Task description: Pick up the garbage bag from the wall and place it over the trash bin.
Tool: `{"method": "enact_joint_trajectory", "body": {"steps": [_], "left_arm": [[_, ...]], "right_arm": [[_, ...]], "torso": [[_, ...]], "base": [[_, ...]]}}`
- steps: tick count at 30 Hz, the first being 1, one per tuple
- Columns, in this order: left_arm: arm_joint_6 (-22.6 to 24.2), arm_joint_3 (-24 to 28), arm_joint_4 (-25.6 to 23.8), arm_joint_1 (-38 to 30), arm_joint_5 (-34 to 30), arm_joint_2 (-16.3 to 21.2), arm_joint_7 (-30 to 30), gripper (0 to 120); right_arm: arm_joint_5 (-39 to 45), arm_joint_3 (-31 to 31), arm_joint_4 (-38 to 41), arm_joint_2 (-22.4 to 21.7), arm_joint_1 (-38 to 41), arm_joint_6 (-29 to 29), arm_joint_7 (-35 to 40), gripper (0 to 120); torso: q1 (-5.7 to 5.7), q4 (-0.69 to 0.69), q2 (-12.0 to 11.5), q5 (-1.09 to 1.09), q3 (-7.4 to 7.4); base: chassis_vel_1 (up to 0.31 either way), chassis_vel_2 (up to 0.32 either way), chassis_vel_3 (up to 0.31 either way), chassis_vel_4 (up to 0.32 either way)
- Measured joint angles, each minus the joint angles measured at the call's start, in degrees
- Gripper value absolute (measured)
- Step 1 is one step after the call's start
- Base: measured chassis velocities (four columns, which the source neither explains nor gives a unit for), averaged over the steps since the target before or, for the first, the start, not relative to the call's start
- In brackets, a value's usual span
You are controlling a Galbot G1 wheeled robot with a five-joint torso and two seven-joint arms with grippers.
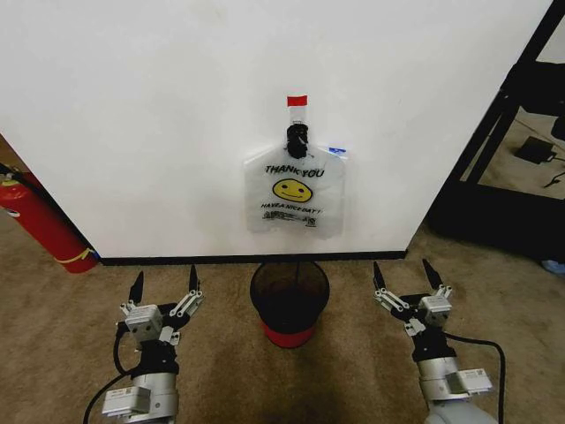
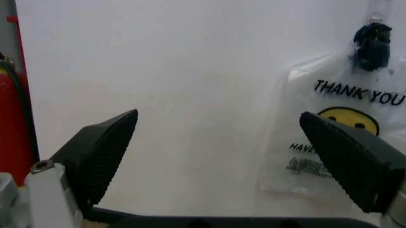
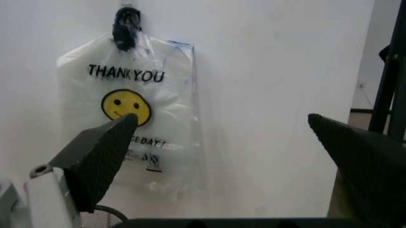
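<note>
Black-fingered left gripper hovers high with jaws spread wide, empty. Ahead and between both grippers, the garbage bag hangs from a hook on the wall, directly above the trash bin. Right gripper mirrors it, also wide, probably readying a two-handed reach.
</note>
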Motion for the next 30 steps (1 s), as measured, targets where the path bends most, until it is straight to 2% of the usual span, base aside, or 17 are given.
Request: {"method": "enact_joint_trajectory", "body": {"steps": [9,14,15,16,19,23,25,26,30], "left_arm": [[0.1,-0.2,0.3,-0.2,-0.6,1.0,0.0,100],[0.1,-0.1,1.1,-0.5,-0.4,1.0,0.1,100],[0.0,-0.1,1.6,-0.6,-0.3,0.9,0.2,100],[0.0,-0.1,1.6,-0.6,-0.3,0.9,0.2,100],[-0.2,-0.1,2.3,-0.4,0.0,0.8,0.2,100],[-0.8,-0.1,2.3,0.6,1.0,0.7,0.3,100],[-0.8,0.0,2.4,0.5,1.1,0.8,0.3,100],[-0.8,0.2,2.5,0.3,1.1,1.1,0.3,100],[-0.5,2.0,4.4,-1.0,1.2,3.2,0.4,100]], "right_arm": [[-1.5,-0.2,-1.1,1.9,0.2,2.7,0.6,100],[3.3,-0.6,-1.2,1.6,-0.6,4.1,-1.6,100],[6.7,-1.1,-0.9,0.9,-0.6,3.4,-2.8,100],[6.7,-1.1,-0.9,0.9,-0.6,3.4,-2.8,100],[17.3,-3.3,-0.2,-1.9,0.3,-0.6,-6.7,100],[31.2,-7.2,-2.4,-6.3,7.6,-7.0,-14.8,100],[33.4,-7.8,-3.3,-6.8,9.2,-8.0,-16.1,100],[35.8,-8.4,-4.3,-7.3,11.0,-9.3,-17.5,100],[44.0,-9.5,-9.4,-8.0,18.5,-13.1,-20.9,100]], "torso": [[0.00,0.00,0.0,0.00,0.00],[0.00,0.00,0.0,0.00,0.00],[0.00,-0.01,0.0,0.00,0.00],[0.00,-0.01,0.0,0.00,0.00],[0.00,-0.02,0.0,-0.01,0.00],[0.00,0.04,0.0,0.00,0.00],[0.00,0.02,0.0,0.00,0.00],[0.00,0.06,0.0,0.01,0.00],[0.01,-0.07,0.0,-0.01,0.00]], "base": [[0.000,0.000,0.000,0.000],[0.000,0.000,0.000,0.000],[0.000,0.000,0.000,0.000],[0.000,0.000,0.000,0.000],[0.000,0.000,0.000,0.000],[0.000,0.000,0.000,0.000],[0.000,0.000,0.000,0.000],[0.000,0.000,0.000,0.000],[0.000,0.000,0.000,0.000]]}}
